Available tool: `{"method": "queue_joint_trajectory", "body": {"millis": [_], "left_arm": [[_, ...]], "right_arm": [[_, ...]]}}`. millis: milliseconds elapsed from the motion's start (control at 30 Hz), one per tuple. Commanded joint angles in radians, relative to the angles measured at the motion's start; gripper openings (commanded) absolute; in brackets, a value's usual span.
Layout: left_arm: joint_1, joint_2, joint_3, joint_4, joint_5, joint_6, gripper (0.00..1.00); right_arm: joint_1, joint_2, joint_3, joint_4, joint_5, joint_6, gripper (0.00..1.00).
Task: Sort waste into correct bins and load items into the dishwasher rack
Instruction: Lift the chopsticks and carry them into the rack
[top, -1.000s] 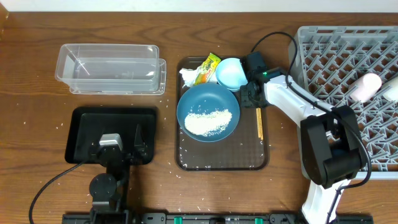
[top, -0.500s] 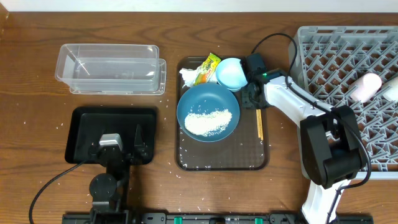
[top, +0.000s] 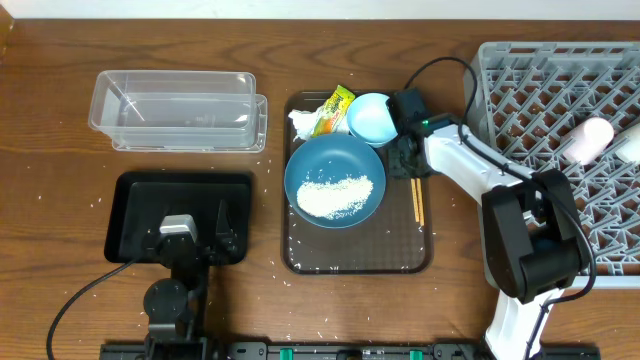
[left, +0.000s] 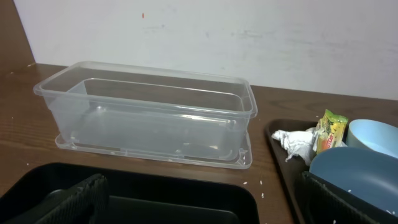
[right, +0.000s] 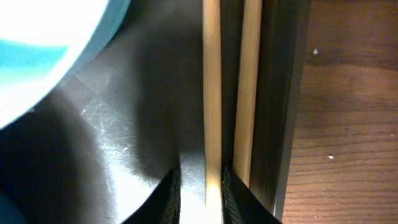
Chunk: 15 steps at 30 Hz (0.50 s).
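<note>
The right end effector (right: 202, 196) is down at the right edge of the brown tray (top: 360, 250), its fingers (right: 171, 194) drawn narrow to either side of one of the chopsticks (top: 417, 198). The second stick lies just outside its right finger, against the tray's raised lip. I cannot tell whether the stick is actually pinched.

Just to that end effector's left sits the dark-blue dish (top: 334, 182) with the rice (top: 335, 195) heaped in it. Just beyond it is the light-blue bowl (top: 370, 117). Farther left of the bowl lie the crumpled tissue (top: 303, 122) and the yellow-green wrapper (top: 335, 105). Off to its right stands the grey rack (top: 530, 90), with the pink cup (top: 588, 138) and white cup (top: 630, 145) lying in it.

The left end effector (top: 190, 235) hangs spread wide and holding nothing over the black tray (top: 135, 215). The clear tub (top: 175, 75) stands on the surface just ahead of it.
</note>
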<state>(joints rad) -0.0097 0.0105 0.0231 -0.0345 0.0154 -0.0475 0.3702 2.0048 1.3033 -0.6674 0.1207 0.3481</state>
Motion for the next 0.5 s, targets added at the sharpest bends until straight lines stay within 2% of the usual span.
{"method": "queue_joint_trajectory", "body": {"millis": [0, 167, 467], "left_arm": [[0.000, -0.006, -0.019, -0.036, -0.028, 0.012, 0.98], [0.000, -0.006, -0.019, -0.036, -0.027, 0.012, 0.98], [0.000, -0.006, -0.019, -0.036, -0.027, 0.012, 0.98]], "right_arm": [[-0.016, 0.010, -0.040, 0.011, -0.001, 0.010, 0.16], [-0.016, 0.009, -0.047, -0.002, -0.038, 0.026, 0.01], [-0.079, -0.062, 0.095, -0.153, -0.058, 0.025, 0.01]]}}
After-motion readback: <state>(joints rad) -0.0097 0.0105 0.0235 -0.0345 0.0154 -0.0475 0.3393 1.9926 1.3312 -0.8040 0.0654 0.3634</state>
